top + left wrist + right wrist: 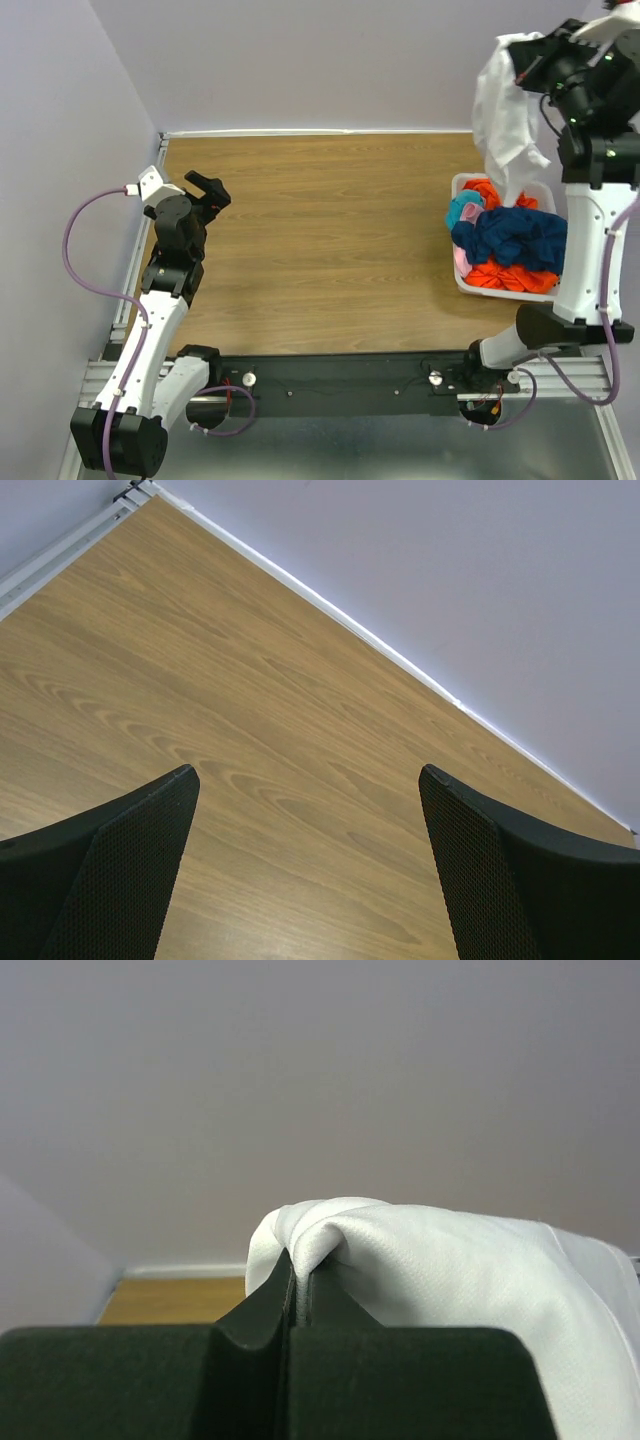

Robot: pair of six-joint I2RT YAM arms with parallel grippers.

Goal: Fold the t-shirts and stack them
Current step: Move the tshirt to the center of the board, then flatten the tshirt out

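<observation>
My right gripper is raised high at the far right and shut on the white t-shirt, which hangs down to the bin. In the right wrist view the white cloth is pinched between the closed fingers. An orange t-shirt, a dark blue t-shirt and a bit of pink cloth lie crumpled in the white plastic bin. My left gripper is open and empty above the table's left side; its fingers frame bare wood.
The wooden table spans the middle. A teal cloth lies at the bin's left side. Purple walls close the back and left. A black rail runs along the near edge.
</observation>
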